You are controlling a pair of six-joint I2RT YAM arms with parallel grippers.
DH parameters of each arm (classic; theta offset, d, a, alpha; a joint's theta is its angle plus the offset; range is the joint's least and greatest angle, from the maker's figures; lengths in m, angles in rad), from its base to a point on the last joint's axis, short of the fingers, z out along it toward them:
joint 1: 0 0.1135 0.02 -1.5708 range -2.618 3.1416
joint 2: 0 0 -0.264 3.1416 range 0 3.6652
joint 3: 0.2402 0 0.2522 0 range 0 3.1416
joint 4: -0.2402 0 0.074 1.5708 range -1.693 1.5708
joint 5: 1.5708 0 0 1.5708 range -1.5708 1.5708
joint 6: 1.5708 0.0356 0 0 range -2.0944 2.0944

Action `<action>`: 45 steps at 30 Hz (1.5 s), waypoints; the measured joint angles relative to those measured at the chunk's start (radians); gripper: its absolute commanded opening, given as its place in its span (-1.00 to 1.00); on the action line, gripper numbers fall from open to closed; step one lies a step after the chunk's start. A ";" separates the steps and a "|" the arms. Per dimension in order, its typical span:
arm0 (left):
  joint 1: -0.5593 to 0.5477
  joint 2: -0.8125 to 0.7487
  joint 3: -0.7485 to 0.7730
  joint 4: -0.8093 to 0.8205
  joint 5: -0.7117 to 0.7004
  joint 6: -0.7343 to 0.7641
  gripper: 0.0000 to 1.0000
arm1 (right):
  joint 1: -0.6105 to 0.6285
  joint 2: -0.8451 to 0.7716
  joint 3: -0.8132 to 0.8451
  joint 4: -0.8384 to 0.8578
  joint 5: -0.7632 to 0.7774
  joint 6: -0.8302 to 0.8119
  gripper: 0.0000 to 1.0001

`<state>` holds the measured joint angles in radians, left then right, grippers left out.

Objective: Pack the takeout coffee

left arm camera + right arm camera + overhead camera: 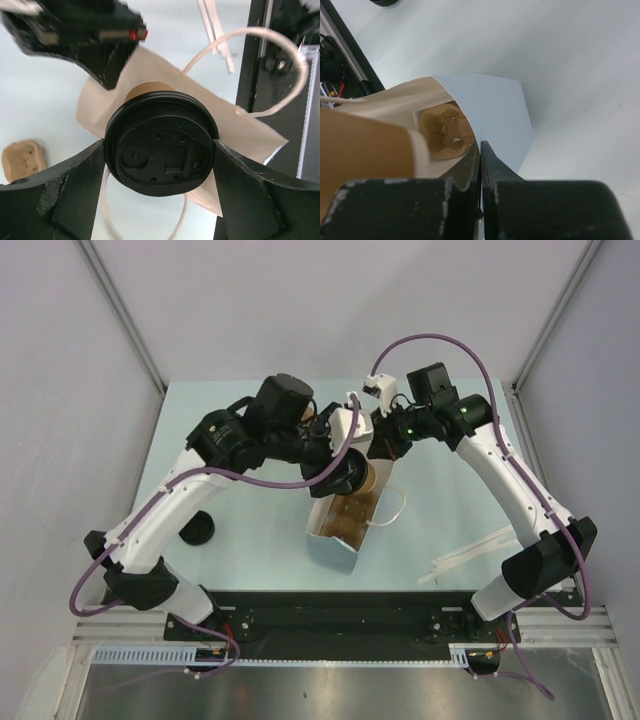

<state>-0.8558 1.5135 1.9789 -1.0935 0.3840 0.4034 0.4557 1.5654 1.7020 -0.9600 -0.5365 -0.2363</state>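
Pale table: your left gripper clasps the takeout coffee by its lid; your right gripper is pinched tight on the blue paper bag wall.

Probably a robotics lab cell: bare grey walls, metal frame posts, pale table.

A pale-blue paper bag stands upright around the middle of the desk. Its mouth is open and its cream inside shows. A brown moulded-pulp cup carrier sits inside it. 1 white cord handle loops out from the bag toward the right edge. A loose black lid rests toward the left edge. A few white strips lie near the near right corner.
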 measured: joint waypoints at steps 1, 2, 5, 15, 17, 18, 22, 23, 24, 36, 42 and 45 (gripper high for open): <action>-0.006 0.000 -0.019 -0.001 -0.018 0.008 -0.96 | 0.005 -0.008 -0.001 0.000 0.003 -0.001 -1.00; -0.010 0.000 -0.033 -0.005 -0.030 0.013 -0.97 | 0.008 -0.015 -0.001 0.001 0.005 -0.002 -1.00; -0.026 0.000 -0.087 -0.001 -0.079 0.027 -0.97 | 0.022 -0.033 -0.001 0.002 0.010 -0.003 -1.00; -0.134 -0.068 -0.359 0.123 -0.235 0.108 -0.98 | 0.062 -0.101 -0.048 0.057 0.029 -0.003 -1.00; -0.153 -0.092 -0.414 0.150 -0.257 0.125 -0.99 | 0.074 -0.132 -0.076 0.074 0.031 -0.004 -1.00; -0.159 -0.102 -0.433 0.162 -0.263 0.130 -0.99 | 0.079 -0.146 -0.089 0.083 0.032 -0.004 -1.00; -0.164 -0.129 -0.494 0.214 -0.283 0.140 -1.00 | 0.095 -0.183 -0.125 0.106 0.033 -0.004 -1.00; -0.164 -0.131 -0.502 0.225 -0.287 0.141 -1.00 | 0.097 -0.185 -0.129 0.111 0.033 -0.004 -1.00; -0.164 -0.132 -0.510 0.236 -0.289 0.144 -1.00 | 0.098 -0.185 -0.133 0.117 0.033 -0.004 -1.00; -0.097 -0.217 -0.554 0.279 -0.298 0.140 -1.00 | 0.045 -0.201 -0.206 0.150 0.017 0.016 -1.00; -0.011 -0.254 -0.554 0.286 -0.249 0.101 -1.00 | 0.003 -0.212 -0.241 0.150 -0.011 0.054 -1.00; 0.018 -0.256 -0.553 0.293 -0.211 0.084 -1.00 | 0.002 -0.234 -0.259 0.150 -0.014 0.071 -0.97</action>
<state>-0.8375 1.2572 1.4261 -0.8005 0.1734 0.4873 0.4580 1.3315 1.4429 -0.8101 -0.5507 -0.1650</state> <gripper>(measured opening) 0.830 0.009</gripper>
